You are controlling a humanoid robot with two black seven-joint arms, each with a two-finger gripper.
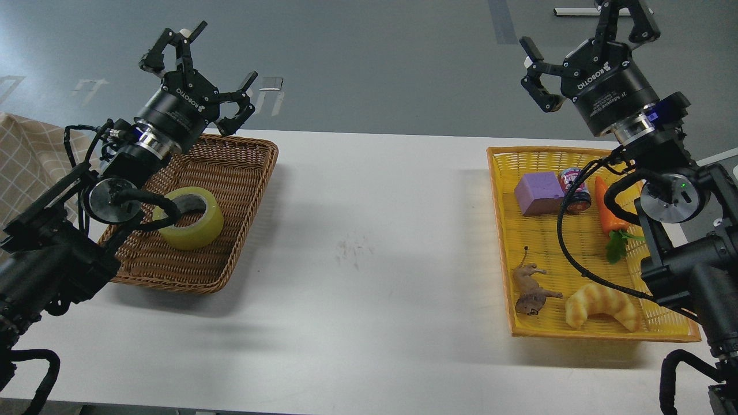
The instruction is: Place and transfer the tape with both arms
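The tape (196, 222), a wide translucent yellow roll with a grey-white core, lies flat in the brown wicker basket (236, 173) on the left of the white table. A black cable of my left arm crosses its near-left side. My left gripper (202, 78) is open and empty, raised above the basket's far edge and pointing away. My right gripper (582, 40) is open and empty, raised above the far end of the yellow tray (501, 242) on the right.
The yellow tray holds a purple block (539, 193), a small can (575, 189), a toy carrot (608, 216), a toy animal (530, 288) and a croissant toy (602, 305). A checked cloth (23, 155) lies at the far left. The white table (369, 230) spans between basket and tray.
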